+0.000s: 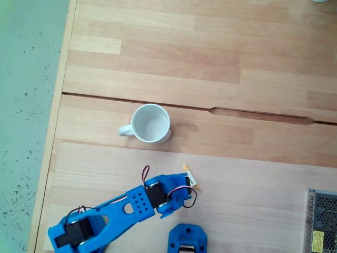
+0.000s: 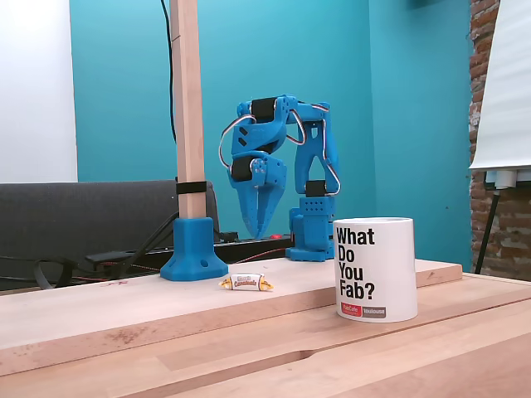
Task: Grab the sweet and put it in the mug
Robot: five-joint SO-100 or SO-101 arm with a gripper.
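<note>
Clearly no grasp yet: gripper poised lower centre of the side fixed view, jaws narrowly parted, holding nothing, tips above the sweet. Risk: small rounded candy skidding or squirting from closing fingers, or dropping short of the mug at centre of the top-down fixed view, interior white and bare.

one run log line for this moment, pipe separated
phase: approach | gripper: above sweet, not holding it | mug: upright, empty

Wrapped sweet flat on wood, apart from upright white mug.
</note>
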